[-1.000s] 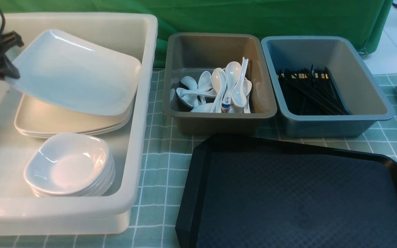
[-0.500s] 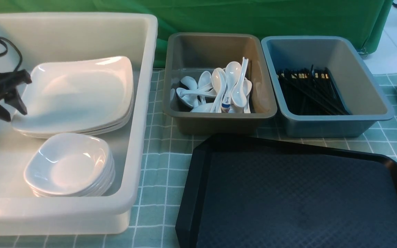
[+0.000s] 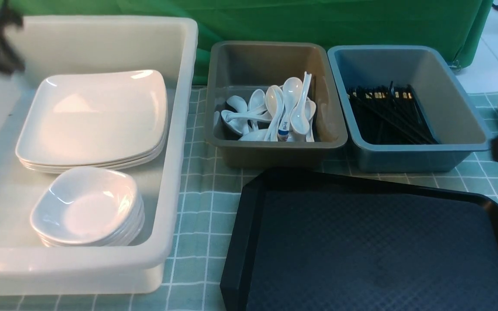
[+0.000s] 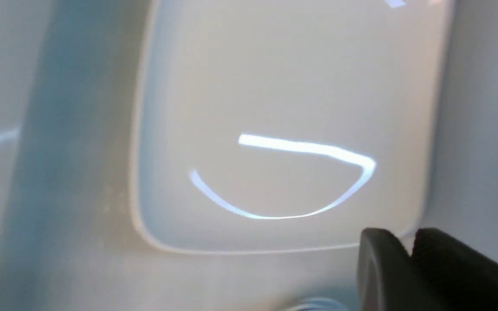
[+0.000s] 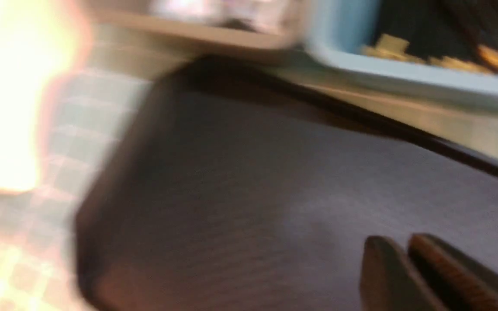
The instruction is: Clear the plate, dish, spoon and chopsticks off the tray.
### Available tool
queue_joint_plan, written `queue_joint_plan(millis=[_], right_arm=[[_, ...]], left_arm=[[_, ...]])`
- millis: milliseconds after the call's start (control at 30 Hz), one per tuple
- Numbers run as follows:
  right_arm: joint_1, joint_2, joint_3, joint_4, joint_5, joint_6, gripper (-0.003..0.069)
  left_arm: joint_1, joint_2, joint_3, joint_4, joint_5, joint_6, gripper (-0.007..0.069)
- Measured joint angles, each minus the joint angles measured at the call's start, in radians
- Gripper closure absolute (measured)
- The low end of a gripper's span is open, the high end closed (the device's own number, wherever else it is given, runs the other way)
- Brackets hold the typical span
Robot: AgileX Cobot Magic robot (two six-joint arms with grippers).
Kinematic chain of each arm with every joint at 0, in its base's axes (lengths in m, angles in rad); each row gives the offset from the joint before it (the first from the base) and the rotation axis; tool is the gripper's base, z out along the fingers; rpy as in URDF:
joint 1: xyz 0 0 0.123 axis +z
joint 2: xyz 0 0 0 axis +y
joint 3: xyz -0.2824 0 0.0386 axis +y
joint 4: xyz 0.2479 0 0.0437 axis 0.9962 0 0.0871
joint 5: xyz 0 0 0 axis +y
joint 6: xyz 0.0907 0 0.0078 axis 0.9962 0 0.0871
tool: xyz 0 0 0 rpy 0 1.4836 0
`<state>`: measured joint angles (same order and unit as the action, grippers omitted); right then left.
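Nearest me I see the tray (image 3: pixel 374 246) bare. My right gripper (image 5: pixel 407 248) hangs above it, fingers pressed together, holding nothing. Further left, the plate (image 3: pixel 93 116) tops the stack in the white tub (image 3: pixel 175 142); my left gripper (image 4: pixel 409 244), pressed together, hovers over it.

Bright, even light; both wrist views motion-blurred, with glare.

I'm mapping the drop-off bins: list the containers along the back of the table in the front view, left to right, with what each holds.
White tub with stacked plates and small dishes → grey bin of spoons → blue bin of chopsticks.
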<state>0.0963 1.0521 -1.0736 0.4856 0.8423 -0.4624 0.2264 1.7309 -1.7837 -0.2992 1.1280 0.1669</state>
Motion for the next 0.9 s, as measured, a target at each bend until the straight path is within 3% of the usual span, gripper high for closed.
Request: queue_joint_plan(millis=[133,200,333,467,700,900], right_arm=[[0.139,-0.084,0.0,-0.064,-0.042,0.064,0.0631],[0.191,-0.167,0.002,-0.199,-0.086,0.161,0.0634],[0.207,-0.371,0.066,-0.363,-0.194,0.252,0.0634],[0.208,-0.623,0.222,-0.409,-0.394,0.276,0.0635],[0.208,-0.951,0.514,-0.417,-0.824,0.318,0.0632],[0.208,-1.004,0.589,-0.417,-0.959,0.317,0.0556]], left_arm=[[-0.126,-0.192,0.05,-0.061,-0.009,0.05,0.0617],[-0.219,-0.342,0.126,-0.063,-0.036,0.063,0.0622],[-0.359,-0.608,0.307,-0.072,-0.153,0.07,0.0624],[-0.445,-0.89,0.532,-0.129,-0.227,0.08,0.0624],[-0.465,-1.254,0.916,-0.147,-0.29,0.078,0.0622],[-0.465,-1.44,1.118,-0.155,-0.392,0.077,0.0616]])
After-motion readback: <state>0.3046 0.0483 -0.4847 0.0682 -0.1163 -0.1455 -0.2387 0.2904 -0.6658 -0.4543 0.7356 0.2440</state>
